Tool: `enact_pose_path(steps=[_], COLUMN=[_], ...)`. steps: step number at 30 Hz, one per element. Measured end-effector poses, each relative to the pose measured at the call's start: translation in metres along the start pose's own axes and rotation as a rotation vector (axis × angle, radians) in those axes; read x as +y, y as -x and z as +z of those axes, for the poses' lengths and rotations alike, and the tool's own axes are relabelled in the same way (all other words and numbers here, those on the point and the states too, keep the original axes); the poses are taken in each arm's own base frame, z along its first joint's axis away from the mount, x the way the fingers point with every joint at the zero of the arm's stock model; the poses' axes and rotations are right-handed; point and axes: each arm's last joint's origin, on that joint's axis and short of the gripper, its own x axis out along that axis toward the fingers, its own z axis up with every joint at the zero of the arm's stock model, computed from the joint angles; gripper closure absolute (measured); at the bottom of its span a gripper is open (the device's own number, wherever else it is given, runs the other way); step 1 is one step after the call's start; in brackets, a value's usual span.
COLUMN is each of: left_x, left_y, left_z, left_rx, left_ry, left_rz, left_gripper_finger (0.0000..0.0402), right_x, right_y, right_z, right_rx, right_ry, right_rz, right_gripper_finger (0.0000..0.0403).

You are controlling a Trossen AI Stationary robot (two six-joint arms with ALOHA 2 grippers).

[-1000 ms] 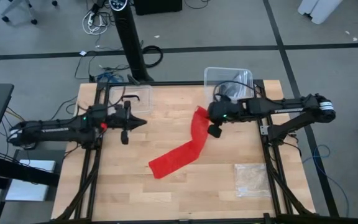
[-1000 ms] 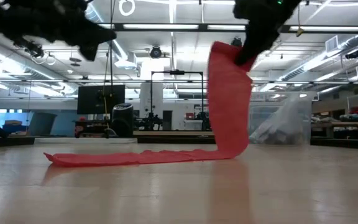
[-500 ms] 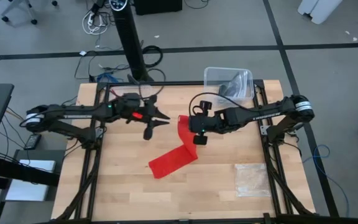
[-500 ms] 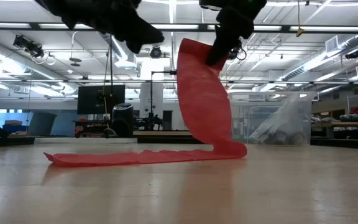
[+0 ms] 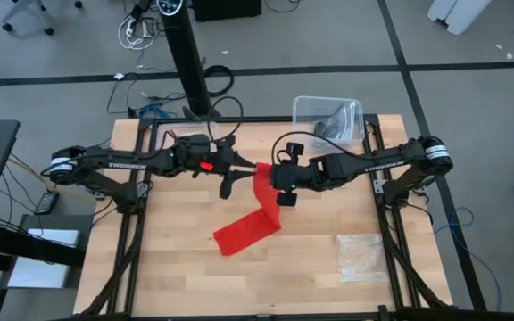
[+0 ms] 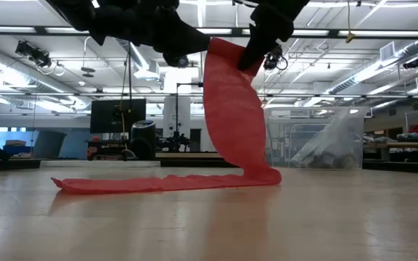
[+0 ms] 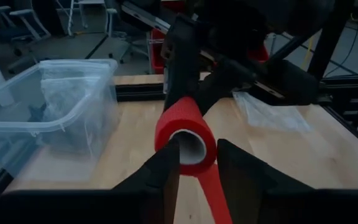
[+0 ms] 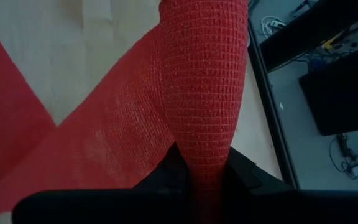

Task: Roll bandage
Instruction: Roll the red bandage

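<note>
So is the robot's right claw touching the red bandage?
Touching. In the right wrist view the right gripper has its fingers pinched on the bandage, red fabric squeezed between them. The low view shows the strip hanging from it.

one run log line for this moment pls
right gripper: shut on bandage end, lifted | left gripper: open at the raised end | tail: flat on table
</note>
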Motion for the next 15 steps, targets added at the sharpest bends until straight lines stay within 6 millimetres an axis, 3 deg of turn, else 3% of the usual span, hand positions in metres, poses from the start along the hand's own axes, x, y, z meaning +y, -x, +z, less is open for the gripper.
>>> enact_pose_path(steps=[10,15], left_x=[0.0001,0.0001], left_y=[-0.0005,-0.0005], left_z=[0.0004,0.0007], left_rx=[-0.007,-0.011], left_ry=[0.015,0.019], left_rz=[0.001,0.003], left_gripper_finger=[0.0291,0.0318], right_x=[-0.0001,-0.0012], right_y=[-0.0005,-0.0011], right_z=[0.0027,0.0041], right_rx=[-0.027,-0.040], right_ry=[0.004,-0.007], right_rz=[0.006,0.009], right_gripper_finger=[0.0357,0.0357])
